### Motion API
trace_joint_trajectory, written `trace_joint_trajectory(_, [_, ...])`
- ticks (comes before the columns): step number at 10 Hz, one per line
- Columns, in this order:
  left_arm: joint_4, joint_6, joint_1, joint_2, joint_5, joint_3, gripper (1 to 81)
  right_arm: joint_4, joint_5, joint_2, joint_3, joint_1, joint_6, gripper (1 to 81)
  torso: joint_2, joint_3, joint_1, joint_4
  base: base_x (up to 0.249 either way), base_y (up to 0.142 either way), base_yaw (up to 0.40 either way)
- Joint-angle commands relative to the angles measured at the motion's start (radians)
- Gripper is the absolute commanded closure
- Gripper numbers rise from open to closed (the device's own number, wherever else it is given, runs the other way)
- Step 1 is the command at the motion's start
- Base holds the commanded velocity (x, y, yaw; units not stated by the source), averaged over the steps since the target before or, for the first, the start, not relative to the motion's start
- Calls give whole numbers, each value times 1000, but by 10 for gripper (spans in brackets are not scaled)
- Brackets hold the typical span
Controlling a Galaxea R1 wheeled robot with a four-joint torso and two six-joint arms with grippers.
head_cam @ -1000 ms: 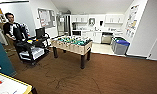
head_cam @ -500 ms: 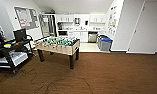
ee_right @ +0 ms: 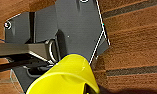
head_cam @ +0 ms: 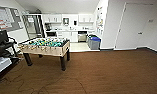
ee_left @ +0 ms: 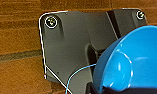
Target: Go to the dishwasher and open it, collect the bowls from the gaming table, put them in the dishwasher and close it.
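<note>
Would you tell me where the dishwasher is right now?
In the head view, the dishwasher sits in the far kitchen's white cabinets, just left of the blue bins.

We see a foosball table [head_cam: 45, 46] w/ green pitch & dark legs on the brown wood floor [head_cam: 106, 72], left of centre. A black cart [head_cam: 2, 53] stands at the far left, a noticeboard [head_cam: 5, 17] on the wall above it. At the back, a kitchenette w/ white cabinets [head_cam: 69, 18]; blue-grey bins [head_cam: 94, 42] near its right edge. A white door [head_cam: 136, 27] is at right.
</note>
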Motion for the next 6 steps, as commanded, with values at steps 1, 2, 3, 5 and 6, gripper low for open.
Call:
trace_joint_trajectory(1, [0, 3, -28, -10, 37, 1, 811, -11, -52, -27, 3, 37, -2, 811, 0, 0, 0, 0, 0, 0, 0])
trace_joint_trajectory(2, [-2, 3, -27, -10, 37, 2, 811, -11, -52, -25, 3, 37, -2, 811, 0, 0, 0, 0, 0, 0, 0])
trace_joint_trajectory(3, [-3, 3, -27, -10, 36, 2, 811, -11, -52, -25, 3, 37, -2, 811, 0, 0, 0, 0, 0, 0, 0])
trace_joint_trajectory(5, [-3, 3, -27, -10, 36, 2, 811, -11, -52, -25, 3, 37, -2, 811, 0, 0, 0, 0, 0, 0, 0])
trace_joint_trajectory(6, [-3, 3, -27, -10, 36, 4, 811, -11, -52, -25, 3, 37, -2, 811, 0, 0, 0, 0, 0, 0, 0])
